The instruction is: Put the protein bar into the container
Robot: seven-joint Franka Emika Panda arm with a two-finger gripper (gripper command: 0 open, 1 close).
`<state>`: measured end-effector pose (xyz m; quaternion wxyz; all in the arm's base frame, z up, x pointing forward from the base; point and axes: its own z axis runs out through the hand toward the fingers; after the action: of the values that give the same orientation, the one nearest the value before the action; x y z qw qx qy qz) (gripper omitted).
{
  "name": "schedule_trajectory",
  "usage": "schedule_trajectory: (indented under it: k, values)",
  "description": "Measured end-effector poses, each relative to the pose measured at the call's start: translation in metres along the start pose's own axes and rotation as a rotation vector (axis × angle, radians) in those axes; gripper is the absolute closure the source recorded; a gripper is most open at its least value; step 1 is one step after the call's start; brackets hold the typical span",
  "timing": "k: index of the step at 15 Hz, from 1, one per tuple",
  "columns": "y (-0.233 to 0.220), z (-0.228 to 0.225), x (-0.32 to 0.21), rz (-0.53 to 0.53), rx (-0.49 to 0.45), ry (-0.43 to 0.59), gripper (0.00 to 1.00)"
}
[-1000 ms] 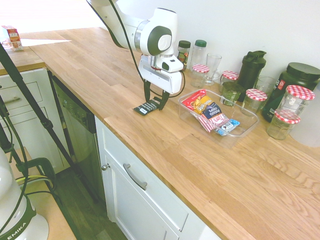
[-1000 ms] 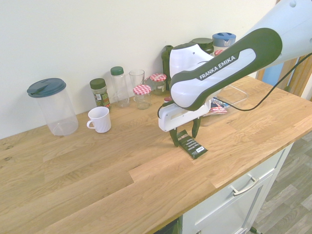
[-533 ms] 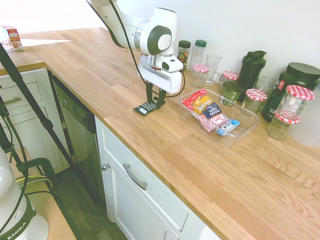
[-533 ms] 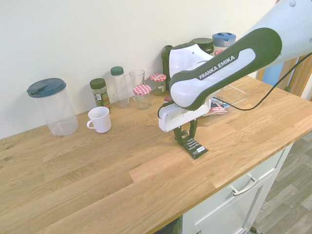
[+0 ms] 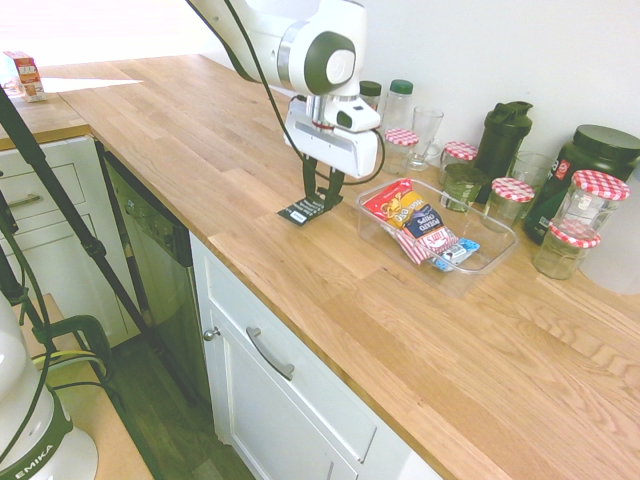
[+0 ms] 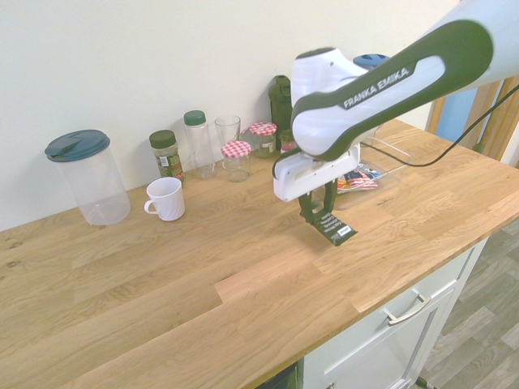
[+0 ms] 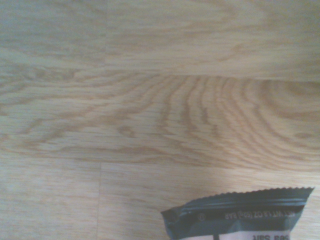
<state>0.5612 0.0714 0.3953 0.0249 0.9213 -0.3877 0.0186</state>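
The protein bar [image 5: 304, 210], black-wrapped with white lettering, hangs tilted just above the wooden counter with my gripper [image 5: 323, 196] shut on its upper end. In the second exterior view the protein bar [image 6: 333, 227] slants down from the gripper [image 6: 319, 212]. The wrist view shows the crimped end of the bar's wrapper [image 7: 245, 216] over bare wood. The container [image 5: 486, 260], a shallow clear tray holding several snack packets, lies on the counter to the right of the gripper in the first exterior view, a short way off. The container [image 6: 388, 154] is partly hidden behind the arm.
Glass jars with red-checked lids [image 5: 570, 245], a drinking glass [image 5: 425, 135], spice bottles [image 5: 369, 103] and dark shaker bottles [image 5: 502, 137] line the wall behind the tray. A white mug [image 6: 167, 198] and a lidded clear canister [image 6: 87, 176] stand further along. The counter's front edge [image 5: 270, 290] runs close by.
The fingers closed on the protein bar where it lay on the counter. The gripper then rose and shifted toward the tray, lifting the bar off the wood.
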Motion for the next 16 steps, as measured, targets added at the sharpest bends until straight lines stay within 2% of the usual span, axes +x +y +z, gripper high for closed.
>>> schedule_trajectory:
  k: [3, 6, 10, 16]
  values:
    - [0.032, -0.054, 0.016, 0.007, 0.039, 0.04, 1.0]
    - [0.075, -0.077, 0.048, 0.025, 0.054, 0.055, 1.0]
    - [0.12, -0.079, 0.088, 0.042, 0.055, 0.058, 1.0]
    - [0.157, -0.075, 0.136, 0.045, 0.057, 0.058, 1.0]
